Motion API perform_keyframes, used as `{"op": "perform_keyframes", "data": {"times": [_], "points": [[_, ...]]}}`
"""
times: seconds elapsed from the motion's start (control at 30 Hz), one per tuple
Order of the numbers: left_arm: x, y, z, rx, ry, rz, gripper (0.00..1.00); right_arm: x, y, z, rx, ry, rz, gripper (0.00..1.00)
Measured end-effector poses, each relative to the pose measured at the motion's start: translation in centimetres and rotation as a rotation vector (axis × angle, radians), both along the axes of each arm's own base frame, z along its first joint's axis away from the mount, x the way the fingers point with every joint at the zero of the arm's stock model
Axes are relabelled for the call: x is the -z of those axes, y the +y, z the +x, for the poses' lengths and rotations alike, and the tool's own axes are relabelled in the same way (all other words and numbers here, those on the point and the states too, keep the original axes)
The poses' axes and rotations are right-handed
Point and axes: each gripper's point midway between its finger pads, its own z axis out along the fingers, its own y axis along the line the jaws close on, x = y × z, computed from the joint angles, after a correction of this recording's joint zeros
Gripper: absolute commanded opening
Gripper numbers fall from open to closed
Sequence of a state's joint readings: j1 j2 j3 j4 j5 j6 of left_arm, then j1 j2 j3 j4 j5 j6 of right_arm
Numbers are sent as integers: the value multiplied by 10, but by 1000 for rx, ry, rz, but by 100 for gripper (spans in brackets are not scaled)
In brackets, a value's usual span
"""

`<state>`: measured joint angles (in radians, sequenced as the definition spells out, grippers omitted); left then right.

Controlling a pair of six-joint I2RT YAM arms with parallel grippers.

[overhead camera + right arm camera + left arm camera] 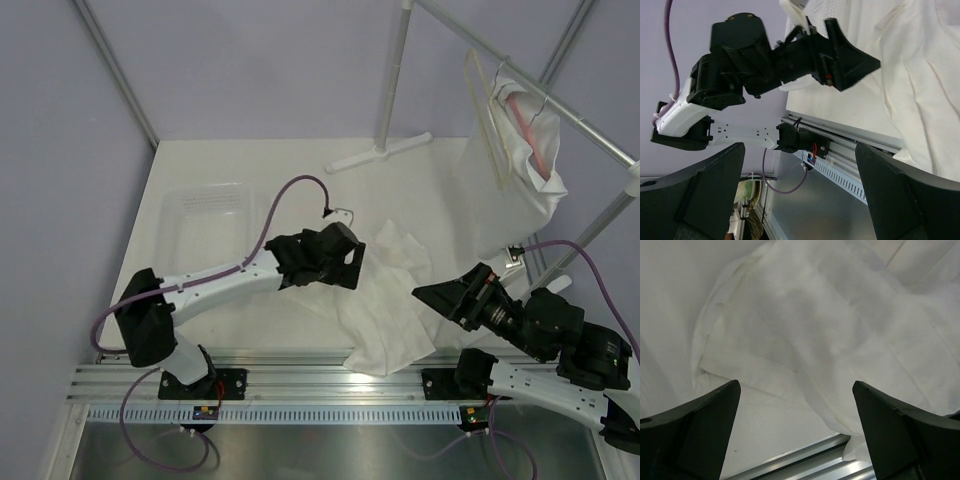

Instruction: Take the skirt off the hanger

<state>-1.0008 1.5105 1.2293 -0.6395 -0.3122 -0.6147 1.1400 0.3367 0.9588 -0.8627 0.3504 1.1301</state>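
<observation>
Both my claws stand wide apart and empty. The left claw (795,385) hovers over a crumpled white cloth (385,310) lying on the table (250,165) just toward 6 o'clock of centre. The right claw (435,293) is beside it at 4. At 2 o'clock a white garment (525,165) hangs by the hanger (487,110). I cannot tell which piece is the skirt.

White arms (215,283), purple cables (268,220), black pincers (795,385).
</observation>
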Motion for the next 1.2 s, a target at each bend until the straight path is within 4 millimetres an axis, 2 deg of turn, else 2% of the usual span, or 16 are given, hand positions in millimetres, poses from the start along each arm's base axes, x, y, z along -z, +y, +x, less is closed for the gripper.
{"op": "perform_keyframes", "data": {"times": [0.17,0.27,0.37,0.57,0.63,0.67,0.7,0.73,0.77,0.8,0.97,1.07,1.1,1.17,1.2], "points": [[28,-40,-16,42,42,60,99,-1,-9,-4,5,-4,36,100],[42,-51,-20,39,66,53,99,-3,-16,-6,10,-8,62,99],[58,-53,-19,16,86,62,99,-3,-20,-8,13,-10,81,99],[120,-51,-18,-17,156,173,99,4,-20,-8,13,-4,72,99],[131,-53,-18,-20,170,186,99,7,-18,-8,12,0,64,99],[129,-57,-17,-18,167,171,94,9,-18,-7,13,2,60,99],[130,-59,-16,-17,167,165,64,11,-17,-7,13,3,56,100],[132,-60,-15,-22,166,166,42,12,-17,-7,12,5,54,100],[131,-61,-14,-25,164,157,8,13,-16,-7,13,5,52,100],[131,-63,-12,-30,161,148,0,13,-16,-7,12,5,52,99],[127,-62,-5,-52,137,131,0,12,-20,-8,13,-1,68,100],[114,-43,6,-67,102,179,0,8,-24,-10,15,-9,94,100],[103,-32,12,-74,86,198,0,7,-26,-11,16,-11,101,100],[70,-15,29,-96,44,212,0,6,-29,-11,22,-16,113,99],[43,-9,43,-114,6,194,0,5,-30,-10,26,-18,115,100]]}}
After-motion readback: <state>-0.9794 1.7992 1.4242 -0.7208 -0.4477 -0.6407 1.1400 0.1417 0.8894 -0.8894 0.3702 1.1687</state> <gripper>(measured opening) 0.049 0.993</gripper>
